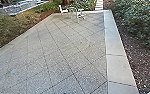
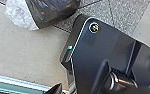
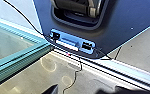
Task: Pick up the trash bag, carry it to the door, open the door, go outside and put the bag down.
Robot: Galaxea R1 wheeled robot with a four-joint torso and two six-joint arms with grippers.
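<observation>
A black trash bag [image 2: 54, 11] with a pale, see-through plastic part beside it shows in the left wrist view, over grey paving and a light slab. Part of my left gripper [image 2: 54, 89] is dark at that picture's edge, apart from the visible part of the bag; how it stands is unclear. In the right wrist view, a teal-framed glass door [image 3: 14, 50] meets a pale metal sill. A dark piece of my right gripper [image 3: 52, 89] shows over the concrete there, its state unclear.
The head view looks over a tiled paved yard [image 1: 58, 50] with a pale concrete border [image 1: 117, 57] on the right. Shrubs [image 1: 138, 22] and mulch flank it. White chairs [image 1: 63, 10] stand at the far end, where a stepped path leads off.
</observation>
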